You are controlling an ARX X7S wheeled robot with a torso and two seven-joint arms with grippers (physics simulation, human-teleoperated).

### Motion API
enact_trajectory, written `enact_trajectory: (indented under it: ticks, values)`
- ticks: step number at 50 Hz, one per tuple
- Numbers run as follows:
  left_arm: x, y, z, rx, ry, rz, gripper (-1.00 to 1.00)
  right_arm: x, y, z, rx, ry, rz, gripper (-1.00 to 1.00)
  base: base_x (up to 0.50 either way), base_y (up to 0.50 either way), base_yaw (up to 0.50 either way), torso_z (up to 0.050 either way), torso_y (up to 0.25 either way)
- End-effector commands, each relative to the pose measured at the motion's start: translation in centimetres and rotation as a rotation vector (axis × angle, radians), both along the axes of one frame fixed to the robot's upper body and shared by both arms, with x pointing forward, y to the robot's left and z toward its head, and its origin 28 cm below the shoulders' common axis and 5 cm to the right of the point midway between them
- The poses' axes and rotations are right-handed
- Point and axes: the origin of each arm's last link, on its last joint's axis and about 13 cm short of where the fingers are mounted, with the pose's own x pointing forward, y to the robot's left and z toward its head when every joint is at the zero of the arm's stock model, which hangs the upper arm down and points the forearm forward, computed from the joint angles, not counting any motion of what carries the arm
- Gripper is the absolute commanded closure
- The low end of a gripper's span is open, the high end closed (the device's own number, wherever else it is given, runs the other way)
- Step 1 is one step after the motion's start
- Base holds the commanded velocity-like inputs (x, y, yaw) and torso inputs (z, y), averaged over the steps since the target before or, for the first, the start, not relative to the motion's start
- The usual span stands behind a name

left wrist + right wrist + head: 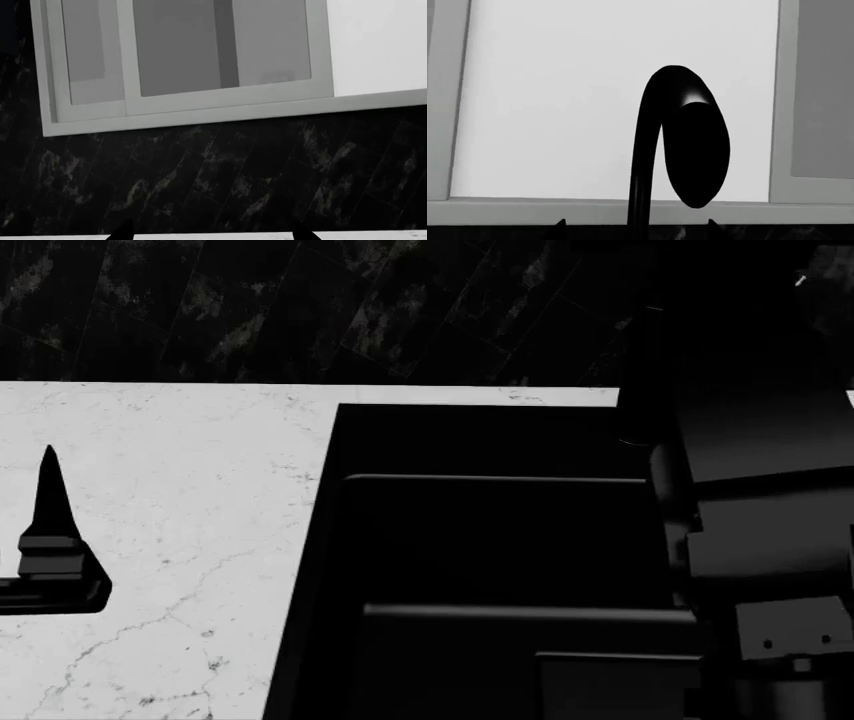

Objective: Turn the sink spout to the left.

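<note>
The sink spout (677,140) is a matte black curved neck seen against a bright window in the right wrist view, its outlet end facing the camera. Its upright stem (640,210) runs down between the two tips of my right gripper (636,225), which is open with one tip on each side of the stem and not touching it. In the head view the spout is hidden behind my right arm (761,490). My left gripper (213,234) is open and empty and points at the dark backsplash; it hovers over the white counter (160,540) left of the basin.
The black rectangular sink basin (494,540) is set in the white marble counter. A dark marbled backsplash (220,175) rises behind it, with a grey-framed window (200,107) above. My right arm fills the head view's right side.
</note>
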Motion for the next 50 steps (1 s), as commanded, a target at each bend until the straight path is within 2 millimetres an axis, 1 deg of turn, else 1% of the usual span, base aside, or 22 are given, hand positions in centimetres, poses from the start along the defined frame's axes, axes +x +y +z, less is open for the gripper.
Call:
enact_trajectory:
  ticks: [1, 16, 33, 50]
  values:
    - [-0.1, 0.0, 0.0, -0.003, -0.004, -0.003, -1.0, 0.4, 1.0, 0.2, 0.007, -0.002, 0.044, -1.0, 0.02, 0.0, 0.0, 0.0, 0.0]
    - [0.0, 0.0, 0.0, -0.005, -0.002, -0.003, -1.0, 1.1, 2.3, 0.5, 0.007, -0.004, 0.096, -1.0, 0.02, 0.0, 0.01, 0.002, 0.0]
    - [-0.1, 0.0, 0.0, -0.004, -0.008, 0.0, -1.0, 0.6, 4.4, 1.0, 0.016, -0.02, 0.182, -1.0, 0.02, 0.0, 0.01, 0.004, 0.0]
    - [-0.1, 0.1, 0.0, -0.009, -0.009, -0.004, -1.0, 0.7, 6.1, 1.0, 0.021, -0.019, 0.244, -1.0, 0.01, 0.0, 0.01, 0.002, 0.0]
